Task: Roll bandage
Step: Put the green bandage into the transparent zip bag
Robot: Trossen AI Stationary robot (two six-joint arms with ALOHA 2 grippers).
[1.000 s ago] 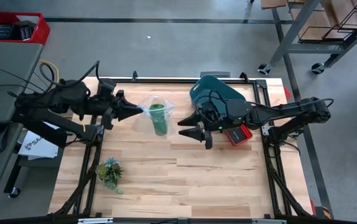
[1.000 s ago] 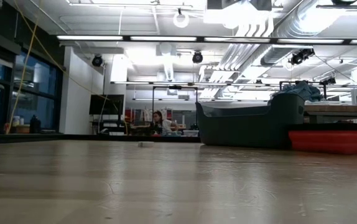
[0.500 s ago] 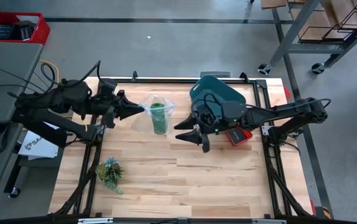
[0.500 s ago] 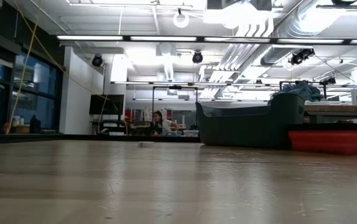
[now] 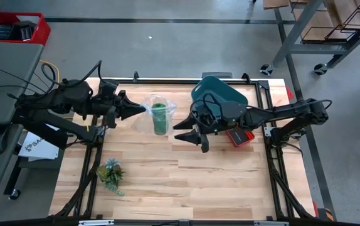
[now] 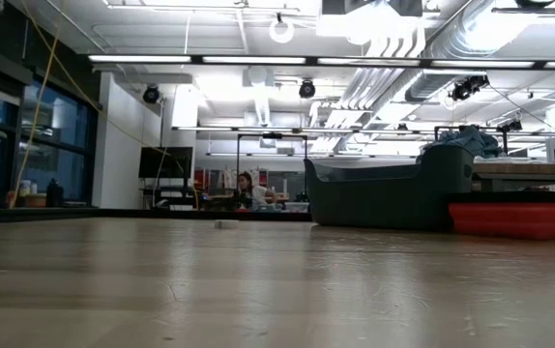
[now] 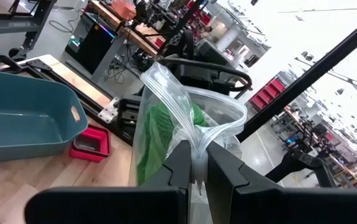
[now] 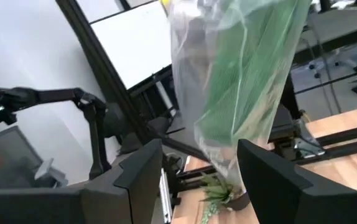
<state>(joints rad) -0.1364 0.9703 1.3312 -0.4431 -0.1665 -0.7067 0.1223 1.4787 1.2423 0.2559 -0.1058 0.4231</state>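
Over my wooden table (image 5: pixel 186 182), the left gripper (image 5: pixel 141 110) pinches a clear bag (image 5: pixel 150 107) holding the green bandage (image 5: pixel 160 118), while the right gripper (image 5: pixel 189 133) gapes empty just beside it.

Robotics lab or industrial workshop, open-plan. Butcher-block tabletop (image 5: pixel 186 182) bolted inside a black metal frame, standing on bare grey concrete floor (image 5: pixel 167 50). Overhead: exposed ducts (image 6: pixel 394 58), strip lights, ceiling-mounted cameras. Metal shelving on castors (image 5: pixel 312 31) beyond the tabletop's far right corner. Red crate (image 5: pixel 17 28) of gear and cables off the left edge. More benches and frames behind; a person (image 6: pixel 246 188) seated far off.
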